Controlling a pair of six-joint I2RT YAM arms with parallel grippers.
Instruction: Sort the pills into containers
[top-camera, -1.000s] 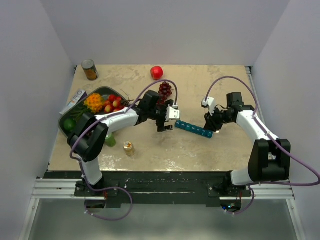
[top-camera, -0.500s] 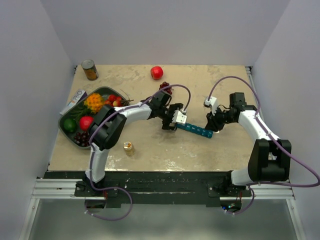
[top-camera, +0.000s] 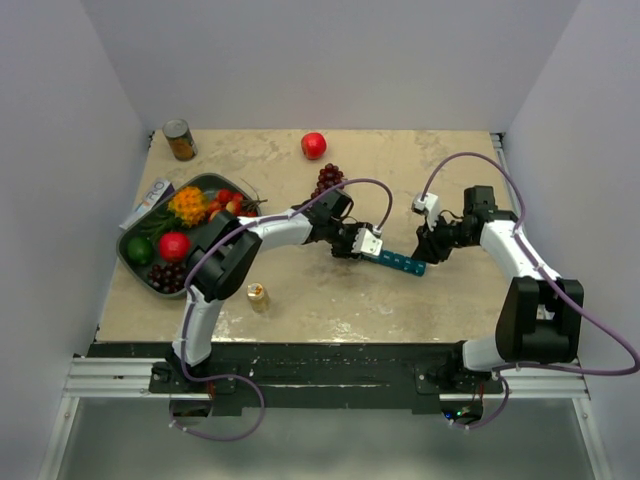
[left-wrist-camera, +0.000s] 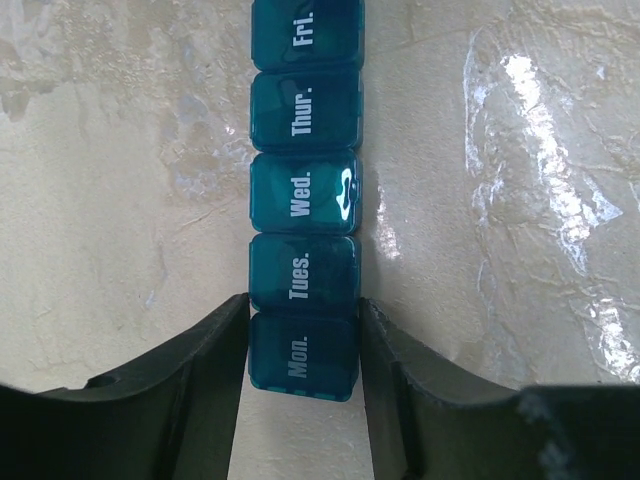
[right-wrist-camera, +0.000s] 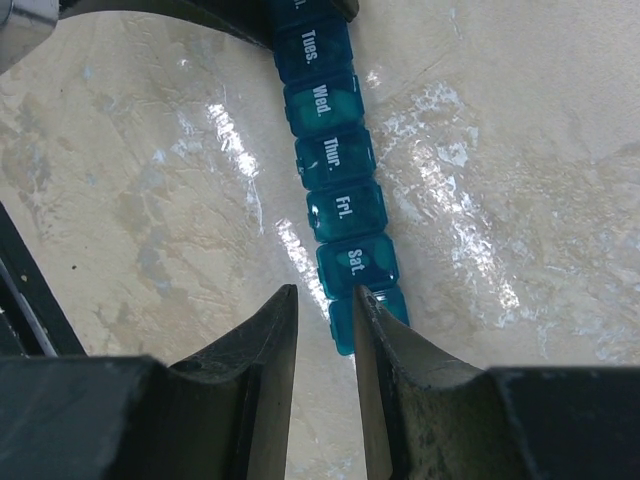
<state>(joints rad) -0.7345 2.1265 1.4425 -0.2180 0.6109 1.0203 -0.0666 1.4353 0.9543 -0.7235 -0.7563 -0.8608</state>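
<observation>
The left gripper (left-wrist-camera: 304, 310) is seen at the bottom middle of the left wrist view. Its two jaws are pressed against both sides of the box marked "Mon.", so the end of the pill organiser (left-wrist-camera: 305, 190) is gripped. From there the blue row is seen going straight up to the top edge, and every lid that shows is shut.

In the right wrist view, the right gripper (right-wrist-camera: 326, 295) is found at the bottom middle. Its jaws are held a little apart. Bare table (right-wrist-camera: 150, 200) is seen in the gap, and the right jaw is laid on or just over the last box, next to "Sat.". Nothing is seen pinched there.

In the top view, the organiser is stretched between the two grippers, right of the middle. No pills can be seen in any view.

Trouble could be caused by the end-only hold. If the row is lifted by "Mon." alone, it may be tipped. If it is pushed by the right jaw, it may be twisted out of the grip or slid on the shiny table. A lid could be missed, because the boxes are so small.
</observation>
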